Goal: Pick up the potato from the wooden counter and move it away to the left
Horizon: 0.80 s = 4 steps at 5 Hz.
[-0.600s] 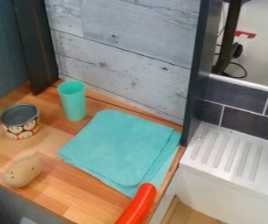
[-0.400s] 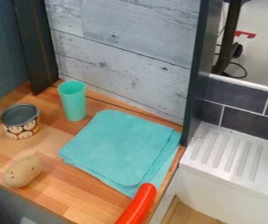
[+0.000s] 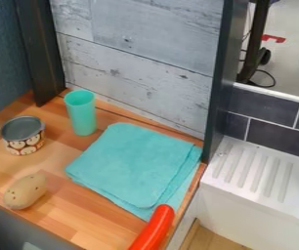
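Wood makes up the worktop (image 3: 90, 222), with a folded turquoise cloth (image 3: 131, 165) lying flat on it. Beyond the cloth's far left side, a mint-green cup (image 3: 81, 116) stands upright. A glossy red, rounded thing (image 3: 153, 229) overlaps the cloth's near corner from where I look; touching or not, I can't say. Left of the cup is a patterned tin (image 3: 24, 142), upright, then a tan potato (image 3: 25, 191) near the front edge. How the jaws stand, I cannot tell.

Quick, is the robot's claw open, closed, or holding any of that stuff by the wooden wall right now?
Gripper: open, closed or holding cannot be told; the cup, tin and cloth rest on the counter.
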### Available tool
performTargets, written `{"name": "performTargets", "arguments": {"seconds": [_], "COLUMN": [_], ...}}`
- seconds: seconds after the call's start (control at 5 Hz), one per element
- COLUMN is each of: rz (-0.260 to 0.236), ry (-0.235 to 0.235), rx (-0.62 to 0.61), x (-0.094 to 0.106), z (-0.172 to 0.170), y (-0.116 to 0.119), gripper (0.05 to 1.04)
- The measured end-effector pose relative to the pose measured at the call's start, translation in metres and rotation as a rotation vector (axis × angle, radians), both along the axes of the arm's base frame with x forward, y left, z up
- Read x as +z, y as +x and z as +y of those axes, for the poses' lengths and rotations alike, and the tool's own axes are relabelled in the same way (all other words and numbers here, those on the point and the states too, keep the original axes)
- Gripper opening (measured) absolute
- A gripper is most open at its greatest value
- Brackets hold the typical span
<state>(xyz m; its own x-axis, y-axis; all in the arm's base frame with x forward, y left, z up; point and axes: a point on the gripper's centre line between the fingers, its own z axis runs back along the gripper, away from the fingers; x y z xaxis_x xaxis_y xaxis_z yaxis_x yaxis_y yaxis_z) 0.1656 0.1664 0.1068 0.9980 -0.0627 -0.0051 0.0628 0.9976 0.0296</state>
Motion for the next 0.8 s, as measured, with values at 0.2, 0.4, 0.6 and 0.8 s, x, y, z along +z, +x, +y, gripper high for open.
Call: {"name": "performTargets", "arguments": {"seconds": [0.2, 0.4, 0.6, 0.8], "rz": [0.015, 0.033, 0.032, 0.04], "ry": [-0.008, 0.003, 0.027, 0.052], "rx": [-0.031, -0.069, -0.095, -0.109], "x": [-0.012, -0.022, -0.025, -0.028], "z": [-0.025, -0.045, -0.053, -0.056], "y": [0.003, 0.009, 0.015, 0.02], "gripper": [1.007, 1.007, 1.007, 1.007]}}
